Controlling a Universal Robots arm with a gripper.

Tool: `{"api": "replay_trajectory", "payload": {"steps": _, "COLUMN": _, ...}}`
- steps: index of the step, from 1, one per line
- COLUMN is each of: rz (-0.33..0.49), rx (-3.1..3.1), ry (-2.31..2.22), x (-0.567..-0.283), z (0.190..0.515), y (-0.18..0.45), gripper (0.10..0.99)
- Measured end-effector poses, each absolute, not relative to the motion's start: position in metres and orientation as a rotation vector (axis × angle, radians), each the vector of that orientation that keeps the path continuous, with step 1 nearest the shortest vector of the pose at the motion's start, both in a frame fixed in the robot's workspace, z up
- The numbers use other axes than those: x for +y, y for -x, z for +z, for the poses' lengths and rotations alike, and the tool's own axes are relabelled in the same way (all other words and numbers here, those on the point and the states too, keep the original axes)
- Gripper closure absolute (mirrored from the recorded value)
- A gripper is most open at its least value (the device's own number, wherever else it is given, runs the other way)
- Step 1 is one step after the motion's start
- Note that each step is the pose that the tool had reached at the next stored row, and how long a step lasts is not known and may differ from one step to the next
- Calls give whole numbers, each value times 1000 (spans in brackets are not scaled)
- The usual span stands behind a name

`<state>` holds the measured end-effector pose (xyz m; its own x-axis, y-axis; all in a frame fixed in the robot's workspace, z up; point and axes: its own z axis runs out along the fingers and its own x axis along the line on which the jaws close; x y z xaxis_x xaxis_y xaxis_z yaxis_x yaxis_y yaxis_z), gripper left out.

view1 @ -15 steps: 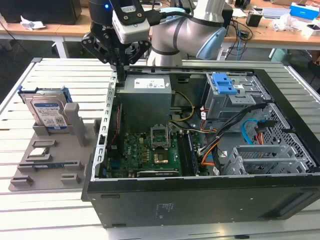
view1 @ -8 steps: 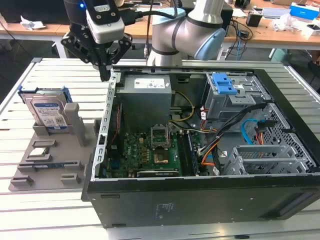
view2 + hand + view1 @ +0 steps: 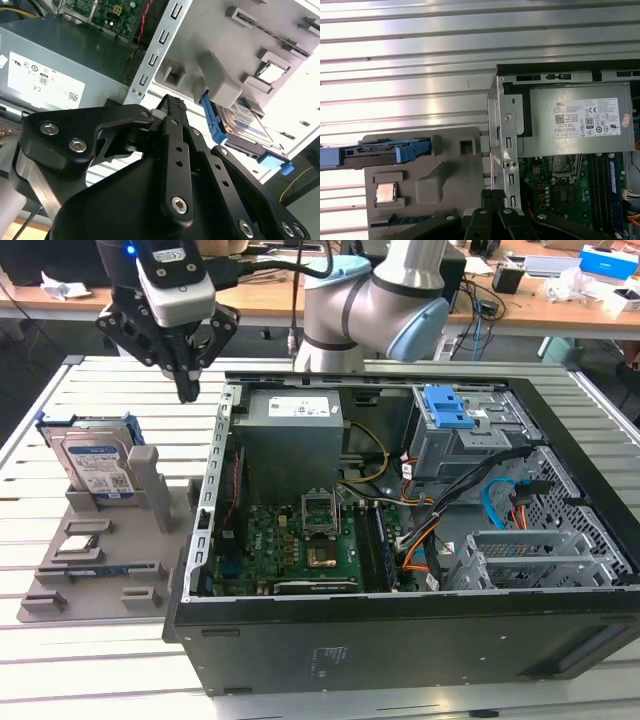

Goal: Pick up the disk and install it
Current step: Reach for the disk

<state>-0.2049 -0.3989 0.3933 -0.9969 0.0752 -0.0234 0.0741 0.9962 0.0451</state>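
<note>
The disk [image 3: 92, 464] stands on edge in a grey holder [image 3: 150, 485] at the exterior view's left, its white-and-blue label facing front and a blue carrier frame around it. My gripper [image 3: 187, 390] hangs above the table between the disk and the computer case's left wall, higher than both. Its fingers are shut with nothing between them. In the second wrist view the black fingertips [image 3: 172, 103] point toward the holder, with the disk [image 3: 247, 125] beyond. The first wrist view shows the disk [image 3: 380, 150] edge-on, off to the side of the gripper [image 3: 492, 196].
The open computer case [image 3: 215, 530] lies on the slatted metal table [image 3: 60, 660], with a grey power-supply box [image 3: 295, 420], a motherboard [image 3: 300, 540] and a blue drive bay latch [image 3: 447, 408] inside. The grey fixture plate [image 3: 70, 580] also holds small parts, among them a processor chip [image 3: 385, 192].
</note>
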Motion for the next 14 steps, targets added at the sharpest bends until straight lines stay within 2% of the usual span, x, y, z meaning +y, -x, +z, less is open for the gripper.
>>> {"api": "replay_trajectory", "payload": {"steps": 14, "rz": 69, "rx": 3113, "ry": -117, "x": -399, "z": 393, "y": 242, "gripper": 980}}
